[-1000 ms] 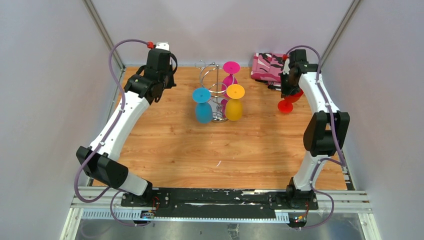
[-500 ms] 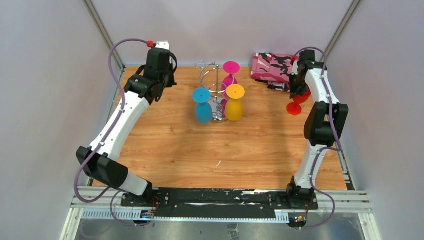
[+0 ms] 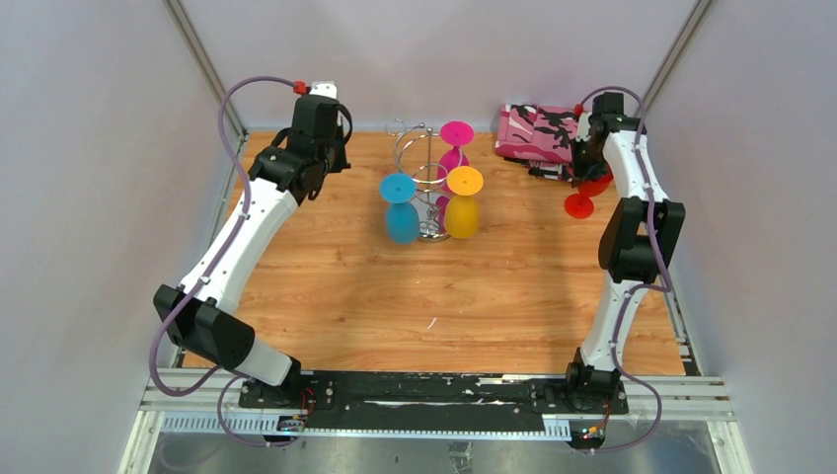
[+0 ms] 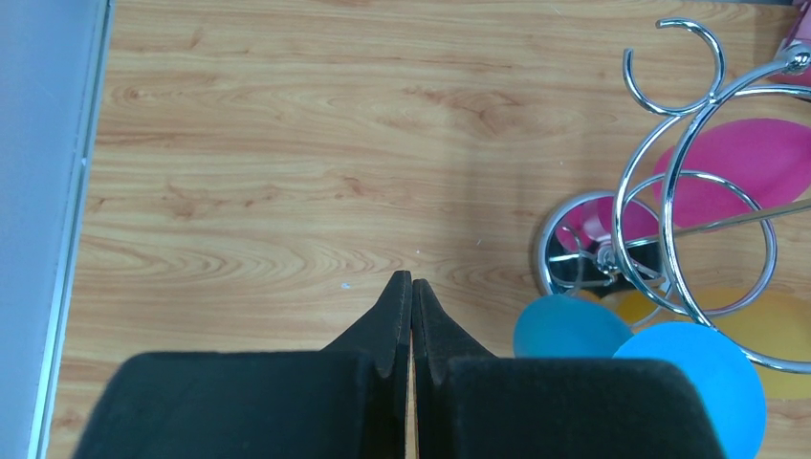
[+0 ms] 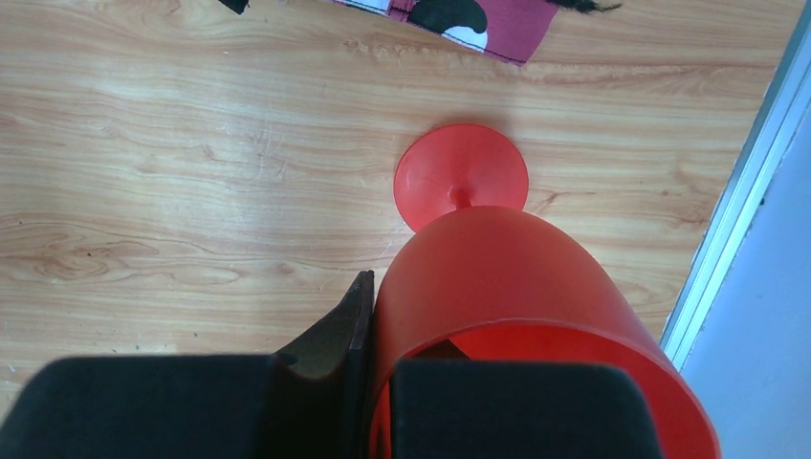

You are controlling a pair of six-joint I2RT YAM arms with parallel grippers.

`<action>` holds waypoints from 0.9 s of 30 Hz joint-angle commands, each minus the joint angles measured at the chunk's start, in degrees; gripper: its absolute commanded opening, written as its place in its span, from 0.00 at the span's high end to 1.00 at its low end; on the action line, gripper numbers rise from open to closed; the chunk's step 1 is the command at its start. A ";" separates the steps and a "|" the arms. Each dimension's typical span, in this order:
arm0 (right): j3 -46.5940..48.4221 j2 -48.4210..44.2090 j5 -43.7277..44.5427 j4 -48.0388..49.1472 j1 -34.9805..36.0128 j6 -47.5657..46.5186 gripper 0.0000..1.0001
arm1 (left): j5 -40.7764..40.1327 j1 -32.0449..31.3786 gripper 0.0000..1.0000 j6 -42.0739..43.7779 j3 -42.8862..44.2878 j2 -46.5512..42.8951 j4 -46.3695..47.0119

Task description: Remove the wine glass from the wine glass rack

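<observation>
The wine glass rack (image 3: 425, 188) is a chrome wire stand at the back middle of the table; its mirrored base and loops (image 4: 703, 191) show in the left wrist view. A blue glass (image 3: 400, 213), a yellow glass (image 3: 463, 205) and a magenta glass (image 3: 455, 143) hang on it upside down. A red wine glass (image 3: 581, 200) is off the rack at the back right. My right gripper (image 5: 397, 316) is shut on its bowl wall (image 5: 507, 277), one finger inside and one outside. The red foot points down at the wood; I cannot tell whether it touches. My left gripper (image 4: 412, 279) is shut and empty, left of the rack.
A pink camouflage cloth (image 3: 533, 133) lies in the back right corner, just behind the red glass. The metal frame rail (image 5: 741, 201) and the right wall stand close to the glass. The left wall (image 4: 43, 191) borders the table beside my left gripper.
My right arm has carried the red glass to the right and a little back, toward the right wall. The left arm has barely moved.
</observation>
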 commanded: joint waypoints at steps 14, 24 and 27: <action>3.02 3.41 -1.50 -2.05 -0.91 0.02 0.79 | 0.29 -0.28 1.00 -0.65 0.68 1.83 0.96; 3.50 -0.27 -0.97 -3.08 -0.94 0.92 0.54 | 0.21 -0.28 1.00 -0.34 0.60 1.68 0.92; 3.80 -1.40 -1.44 -3.05 -0.88 1.18 0.54 | 0.08 -0.28 1.00 -0.29 0.50 1.56 0.95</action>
